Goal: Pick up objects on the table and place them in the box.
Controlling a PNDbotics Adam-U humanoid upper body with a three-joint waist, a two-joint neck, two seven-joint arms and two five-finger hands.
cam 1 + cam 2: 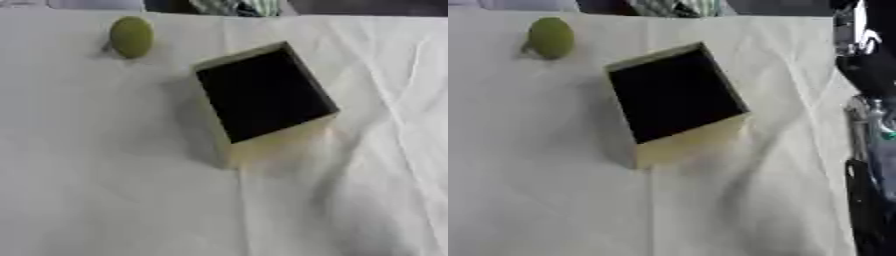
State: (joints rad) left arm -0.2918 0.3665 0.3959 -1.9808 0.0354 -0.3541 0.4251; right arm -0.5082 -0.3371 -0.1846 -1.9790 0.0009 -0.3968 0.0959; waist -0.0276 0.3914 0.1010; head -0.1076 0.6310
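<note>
1. Centrally, a box (262,95) stands on a table draped in white cloth (96,170); it is pale, cream-coloured on its outer walls, and its open top shows a dark, nearly black inside.
2. Its outline sits turned askew, one corner toward the far edge of the table and one toward the near edge.
3. Nothing can be made out inside the box; the interior reads only as a dark patch.
4. Beyond the box and to its left, well apart from it, a small rounded green object (131,36) rests on the cloth, close to the table's far edge.
5. Folds and creases run through the cloth to the right of the box and toward the near side of it.
6. To the right of the box, past the edge of the cloth, dark machine parts (866,60) with silver pieces show in the right eye view only; whether they belong to the robot's arm cannot be told.
7. Neither hand shows in either view, so whether they are spread or closed cannot be told.
</note>
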